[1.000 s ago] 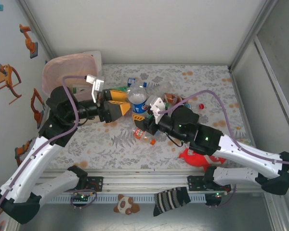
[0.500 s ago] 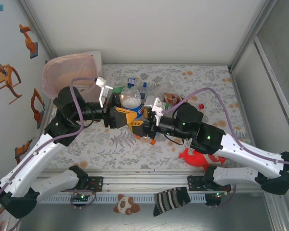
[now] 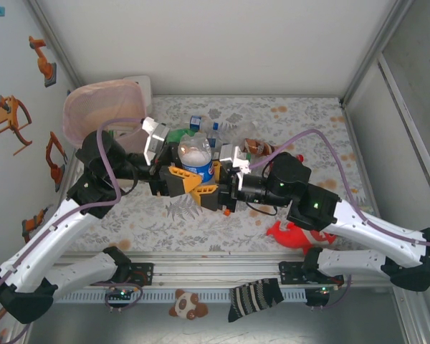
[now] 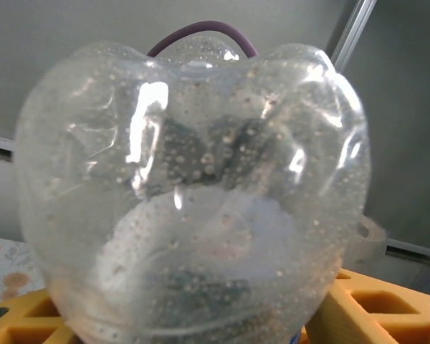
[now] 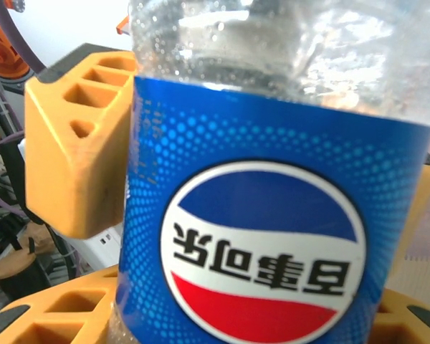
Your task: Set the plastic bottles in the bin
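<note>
Over the last second the left gripper (image 3: 190,179) has shifted a little and narrowed its fingers around the Pepsi bottle (image 3: 196,154). The bottle hangs base-up at the centre of the top view, above the table (image 3: 308,129), with the right gripper (image 3: 213,192) pinching its blue-labelled body. The left fingers (image 5: 75,165) flank it, one touching the label, but I cannot tell whether they grip yet. This looks like a handover, since the bin (image 3: 75,118) stands at upper left, on the left arm's side.
</note>
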You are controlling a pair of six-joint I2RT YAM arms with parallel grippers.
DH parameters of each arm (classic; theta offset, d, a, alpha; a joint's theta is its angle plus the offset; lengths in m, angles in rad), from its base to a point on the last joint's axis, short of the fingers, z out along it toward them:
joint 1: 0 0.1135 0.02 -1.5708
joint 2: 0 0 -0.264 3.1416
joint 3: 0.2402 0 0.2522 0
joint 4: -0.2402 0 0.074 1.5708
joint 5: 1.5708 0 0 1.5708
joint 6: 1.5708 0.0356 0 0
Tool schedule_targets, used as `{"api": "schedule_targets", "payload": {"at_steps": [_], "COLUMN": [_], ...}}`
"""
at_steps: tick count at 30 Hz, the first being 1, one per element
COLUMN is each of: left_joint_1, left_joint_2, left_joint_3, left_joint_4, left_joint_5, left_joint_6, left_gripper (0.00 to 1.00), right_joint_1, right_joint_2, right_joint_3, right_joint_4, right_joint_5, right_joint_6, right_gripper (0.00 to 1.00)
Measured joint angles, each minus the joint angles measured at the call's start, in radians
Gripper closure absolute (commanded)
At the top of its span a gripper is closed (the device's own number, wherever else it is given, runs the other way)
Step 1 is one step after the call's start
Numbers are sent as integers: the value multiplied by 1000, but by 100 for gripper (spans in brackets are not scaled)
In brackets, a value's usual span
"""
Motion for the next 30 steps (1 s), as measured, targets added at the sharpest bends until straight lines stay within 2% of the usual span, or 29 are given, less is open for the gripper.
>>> {"api": "schedule_targets", "payload": {"at_steps": [3, 12, 21, 26, 30], "left_joint_1": [0, -4, -6, -5, -3], "left_joint_2": [3, 8, 17, 23, 40], "left_joint_3": [0, 26, 77, 127, 180], "left_joint_4": [3, -32, -101, -180, -291], "left_joint_5": [0, -4, -29, -111, -253], "left_joint_6": [8, 36, 121, 188, 248], "left_gripper": [48, 53, 52, 52, 51], "right_joint_1": [0, 1, 0, 0, 0], "right_joint_2": [0, -5, -72, -148, -204], "right_joint_3": [0, -2, -29, -45, -71], "right_joint_4": [5, 18, -18, -84, -150], "right_joint_5": [-4, -5, 52, 116, 190], "right_joint_6": [8, 23, 37, 26, 18], "right_gripper": [55, 54, 31, 27, 27]}}
